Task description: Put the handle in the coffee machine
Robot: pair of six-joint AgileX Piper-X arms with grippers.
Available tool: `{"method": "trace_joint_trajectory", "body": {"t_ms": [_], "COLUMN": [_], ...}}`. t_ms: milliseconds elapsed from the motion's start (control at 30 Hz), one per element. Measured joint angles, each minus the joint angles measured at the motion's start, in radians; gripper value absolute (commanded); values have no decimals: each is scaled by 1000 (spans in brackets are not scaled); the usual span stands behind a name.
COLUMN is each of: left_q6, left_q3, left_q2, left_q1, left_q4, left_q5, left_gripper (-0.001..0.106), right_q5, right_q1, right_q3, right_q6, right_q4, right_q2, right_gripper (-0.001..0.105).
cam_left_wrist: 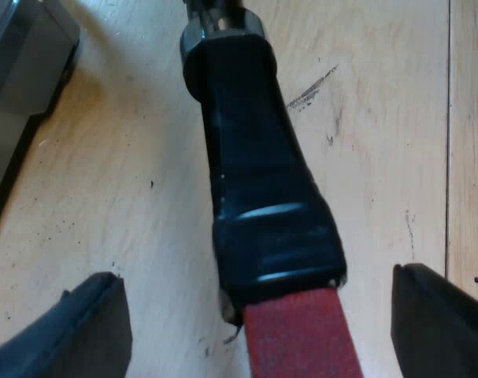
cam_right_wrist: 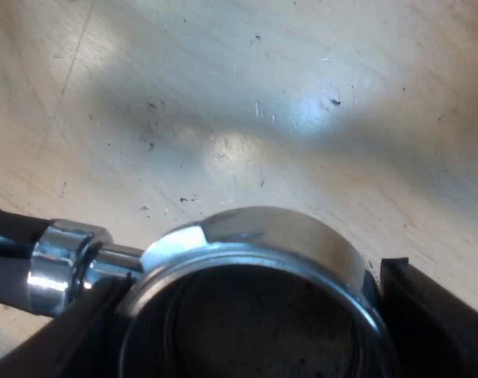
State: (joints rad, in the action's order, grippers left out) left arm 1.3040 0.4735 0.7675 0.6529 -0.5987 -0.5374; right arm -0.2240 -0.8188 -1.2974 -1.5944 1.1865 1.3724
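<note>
We see the metal holder (cam_right_wrist: 258,236) basket-up over pale wood (cam_right_wrist: 286,94), its dark, red-ended handle (cam_left_wrist: 258,157) leaving at nine o'clock.

Dark handle (cam_left_wrist: 250,134), between the left gripper's (cam_left_wrist: 254,315) fingers: no writing readable.
Red end (cam_left_wrist: 301,339): plain, no mark.
Metal holder (cam_right_wrist: 254,232), between the right gripper's (cam_right_wrist: 250,315) fingers: no brand or number readable.
Grey casing (cam_left_wrist: 18,79), beyond the left gripper: no label readable.
Table (cam_right_wrist: 301,94): scratches only, no text.
</note>
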Motion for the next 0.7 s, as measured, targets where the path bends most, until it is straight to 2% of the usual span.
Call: {"method": "trace_joint_trajectory", "body": {"t_ms": [200,333,700], "left_q6": [0,-58,-69], "left_q3": [0,0,0], "left_q2": [0,36,36], "left_q1": [0,0,0], "left_q4": [0,-7,-20], "left_q5": [0,15,31], "left_gripper": [70,70,70], "right_q5": [0,0,0], "right_q1": [0,0,0], "right_q3": [0,0,0], "right_q6": [0,0,0], "right_q4": [0,0,0], "right_q2": [0,0,0], "right_gripper": [0,0,0]}}
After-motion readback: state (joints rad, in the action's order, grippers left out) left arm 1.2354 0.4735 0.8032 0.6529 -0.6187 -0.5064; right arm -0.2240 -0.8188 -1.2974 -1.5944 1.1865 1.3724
